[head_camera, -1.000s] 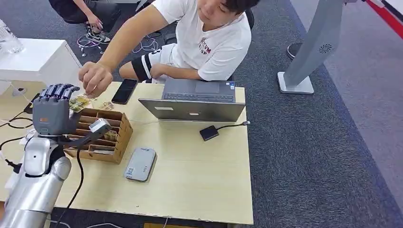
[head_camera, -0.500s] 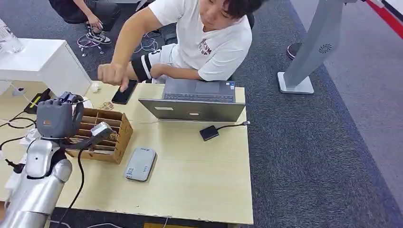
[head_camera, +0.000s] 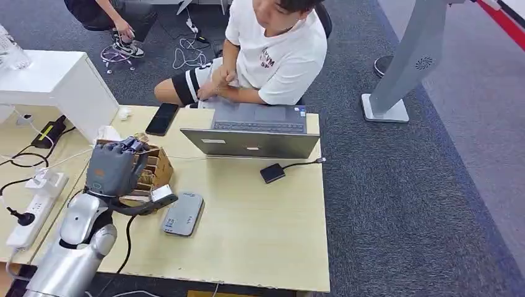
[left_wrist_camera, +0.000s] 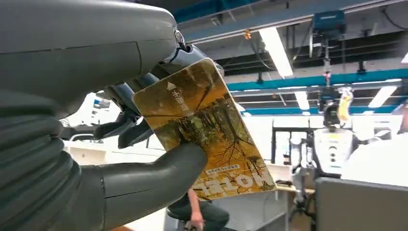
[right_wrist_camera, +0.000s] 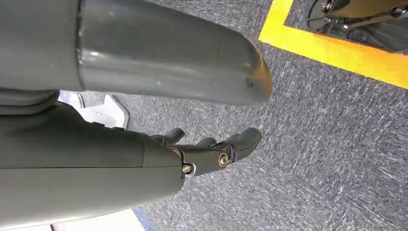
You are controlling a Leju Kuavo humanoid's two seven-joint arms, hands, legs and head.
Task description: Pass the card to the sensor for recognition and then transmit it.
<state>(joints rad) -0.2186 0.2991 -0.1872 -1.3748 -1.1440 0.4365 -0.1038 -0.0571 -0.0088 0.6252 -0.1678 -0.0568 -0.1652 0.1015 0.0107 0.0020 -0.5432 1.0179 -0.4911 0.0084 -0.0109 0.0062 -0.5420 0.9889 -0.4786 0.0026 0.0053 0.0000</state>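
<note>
i have the card [left_wrist_camera: 204, 130] pinched in my left hand [head_camera: 114, 167], thumb against fingers [left_wrist_camera: 137, 127]; the grey card reader [head_camera: 183, 213] lies just to its right on the table [head_camera: 260, 229].

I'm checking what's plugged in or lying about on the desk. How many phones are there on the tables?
1: a black phone lies on the wooden table beside the laptop. Others may be hidden.
</note>
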